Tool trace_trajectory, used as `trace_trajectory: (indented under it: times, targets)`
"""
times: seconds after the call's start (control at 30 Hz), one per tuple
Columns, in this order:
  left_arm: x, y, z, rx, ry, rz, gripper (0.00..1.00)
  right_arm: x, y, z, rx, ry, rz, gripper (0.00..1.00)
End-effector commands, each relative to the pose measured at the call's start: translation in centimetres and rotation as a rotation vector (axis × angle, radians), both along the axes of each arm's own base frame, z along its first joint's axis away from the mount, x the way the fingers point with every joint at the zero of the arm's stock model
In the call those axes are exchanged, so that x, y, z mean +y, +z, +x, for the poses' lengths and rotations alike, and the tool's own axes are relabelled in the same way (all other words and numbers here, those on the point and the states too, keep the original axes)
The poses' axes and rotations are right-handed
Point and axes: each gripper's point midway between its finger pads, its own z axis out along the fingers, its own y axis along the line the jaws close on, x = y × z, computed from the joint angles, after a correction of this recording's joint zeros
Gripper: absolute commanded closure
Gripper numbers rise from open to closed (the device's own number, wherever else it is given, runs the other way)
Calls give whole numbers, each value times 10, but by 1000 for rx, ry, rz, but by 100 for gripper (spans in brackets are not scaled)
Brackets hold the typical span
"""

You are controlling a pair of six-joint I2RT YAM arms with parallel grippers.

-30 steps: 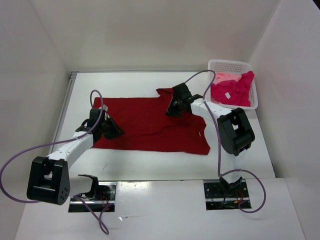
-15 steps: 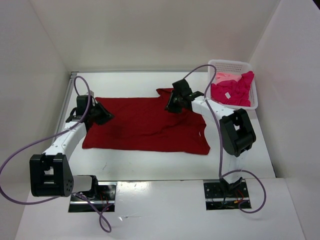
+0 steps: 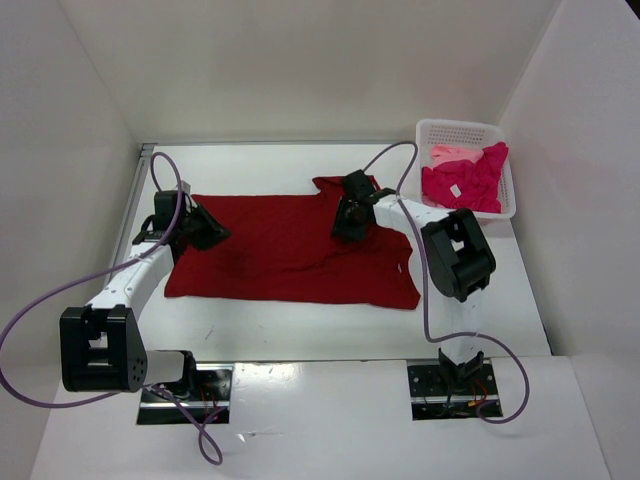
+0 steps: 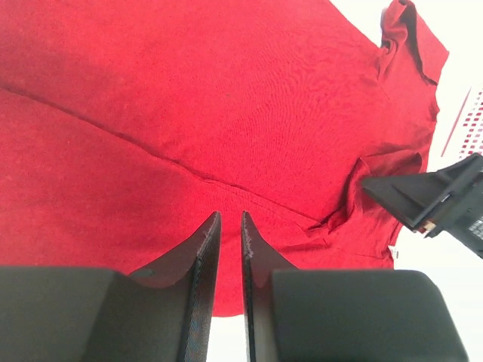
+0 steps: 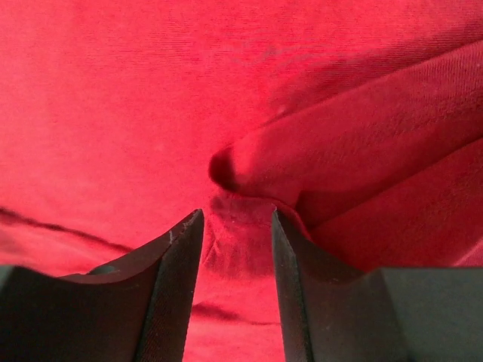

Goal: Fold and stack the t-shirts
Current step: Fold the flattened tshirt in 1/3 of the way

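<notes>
Across the middle of the worktop, the dark red t-shirt (image 3: 295, 250) lies spread flat. Toward its left edge my left gripper (image 4: 226, 226) has its fingers nearly together with nothing between them; my right gripper (image 5: 235, 226) opens over a raised fold near the far-right sleeve.

The left gripper (image 4: 226, 222), jaws nearly closed with a thin gap, hovers over the dark red t-shirt (image 4: 226, 98).

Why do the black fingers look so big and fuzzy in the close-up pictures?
In the left wrist view the fingers sit right by the lens, so they loom large and soft-edged; the red t-shirt behind looks sharper. In the right wrist view the fingers are soft too, and the cloth fold casts dark shadow.
</notes>
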Motion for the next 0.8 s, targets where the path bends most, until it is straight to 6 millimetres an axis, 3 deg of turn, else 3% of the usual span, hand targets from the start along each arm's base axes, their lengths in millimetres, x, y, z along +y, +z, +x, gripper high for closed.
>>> trace_trajectory:
  times: [0.0, 0.2, 0.4, 0.5, 0.6, 0.77]
  targets:
    - [-1, 0, 2, -26, -28, 11, 76, -1, 6, 12, -32, 11, -38, 52]
    - [-1, -4, 0, -17, -28, 11, 76, 6, -5, 12, -12, 44, -49, 49]
    - [-1, -4, 0, -17, -28, 11, 76, 12, -8, 13, -4, 48, -49, 76]
    - [-1, -4, 2, -15, -28, 11, 76, 18, 8, 18, -44, 49, -38, 89]
    - [-1, -5, 4, -17, -28, 11, 75, 17, 9, 20, -50, 44, -43, 96]
    - [-2, 3, 10, -33, -34, 5, 75, 29, 28, 29, -94, 65, 5, 100]
